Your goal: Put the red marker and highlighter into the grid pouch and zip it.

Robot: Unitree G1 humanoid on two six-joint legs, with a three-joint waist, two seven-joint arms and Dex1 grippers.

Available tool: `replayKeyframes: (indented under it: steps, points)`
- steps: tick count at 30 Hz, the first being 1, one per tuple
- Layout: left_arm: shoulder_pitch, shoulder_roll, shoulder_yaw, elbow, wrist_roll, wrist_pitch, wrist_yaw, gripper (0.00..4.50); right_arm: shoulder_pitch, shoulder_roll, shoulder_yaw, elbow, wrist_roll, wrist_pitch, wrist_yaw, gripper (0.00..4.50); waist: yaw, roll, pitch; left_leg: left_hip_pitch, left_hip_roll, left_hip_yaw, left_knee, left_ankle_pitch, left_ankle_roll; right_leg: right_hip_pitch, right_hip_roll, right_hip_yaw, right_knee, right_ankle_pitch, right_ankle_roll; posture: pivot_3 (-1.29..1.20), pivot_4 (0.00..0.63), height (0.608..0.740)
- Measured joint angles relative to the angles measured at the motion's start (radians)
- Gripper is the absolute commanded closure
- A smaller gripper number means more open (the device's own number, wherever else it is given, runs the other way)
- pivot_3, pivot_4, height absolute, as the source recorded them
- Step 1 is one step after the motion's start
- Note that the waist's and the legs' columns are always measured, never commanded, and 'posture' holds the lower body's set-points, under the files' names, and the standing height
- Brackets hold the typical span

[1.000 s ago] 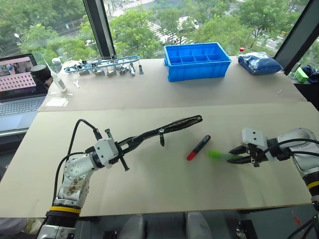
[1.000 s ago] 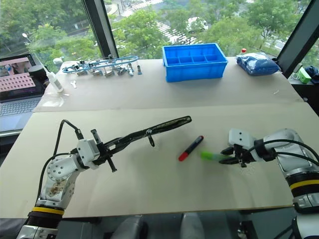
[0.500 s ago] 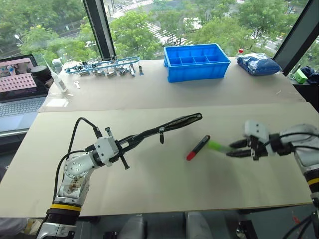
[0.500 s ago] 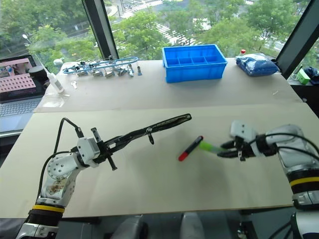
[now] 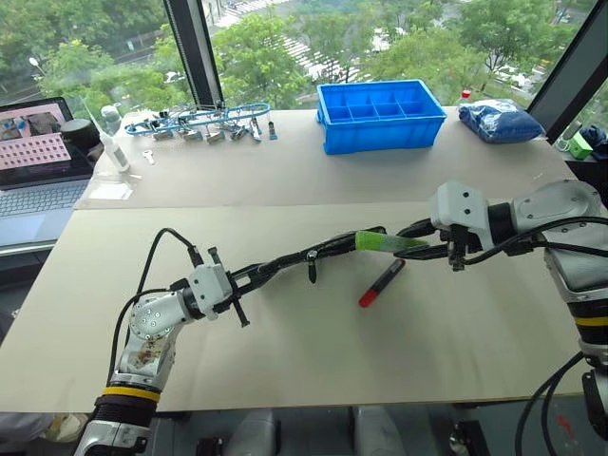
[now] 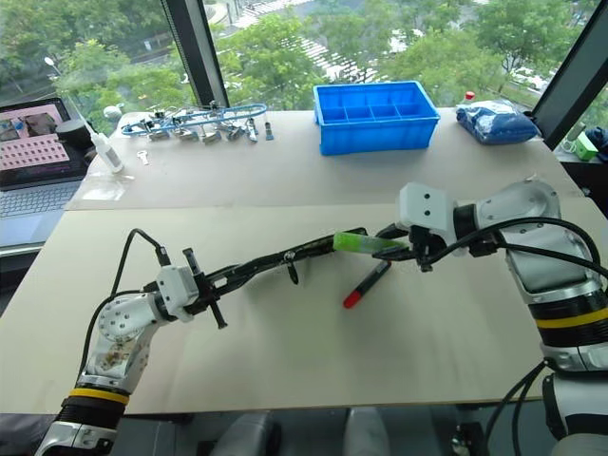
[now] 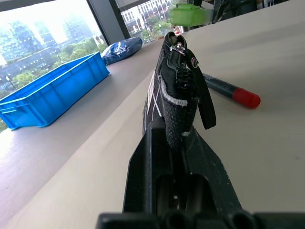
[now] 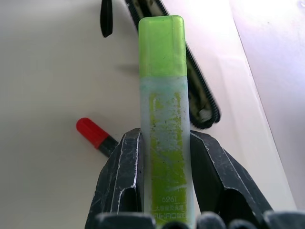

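Highlighter (image 5: 389, 243) over grid pouch (image 5: 313, 255); red marker (image 5: 381, 283) flat.

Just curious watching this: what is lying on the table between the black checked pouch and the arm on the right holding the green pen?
The red marker, flat on the table in the left eye view, just below the highlighter that the right gripper holds over the grid pouch.

Bright, even daylight from the windows (image 5: 285, 38) behind the table (image 5: 313, 361), soft faint shadows under the red marker (image 5: 380, 283), washed-out sky glare in the left wrist view, near fingers (image 7: 143, 191) blurred there, highlighter (image 8: 164, 119) sharp, mild bending at head-view edges.
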Motion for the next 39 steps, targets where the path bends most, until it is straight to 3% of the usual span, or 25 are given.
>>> replayKeyframes:
  steps: [11, 26, 39]
  points:
    - [-0.003, -0.013, -0.017, 0.015, 0.017, -0.018, 0.001, 4.5, -0.002, -0.03, 0.062, 0.042, -0.134, -0.101, 0.011, 3.5, -0.001, 0.0, 0.0, 0.0, 0.0, 0.0, 0.0, 0.0, 0.0, 0.0, 0.0, 0.0, 0.0, 0.0, 0.0, 0.0, 0.15, 0.74]
    - [-0.002, -0.022, -0.017, 0.015, 0.021, -0.018, 0.018, 4.5, -0.003, -0.03, 0.044, -0.025, -0.054, -0.062, 0.079, 3.5, -0.001, 0.0, 0.0, 0.0, 0.0, 0.0, 0.0, 0.0, 0.0, 0.0, 0.0, 0.0, 0.0, 0.0, 0.0, 0.0, 0.15, 0.74]
    - [0.006, -0.02, -0.033, 0.015, 0.043, -0.058, 0.008, 4.5, -0.017, -0.03, 0.06, 0.029, -0.102, -0.064, 0.069, 3.5, -0.001, 0.0, 0.0, 0.0, 0.0, 0.0, 0.0, 0.0, 0.0, 0.0, 0.0, 0.0, 0.0, 0.0, 0.0, 0.0, 0.15, 0.74]
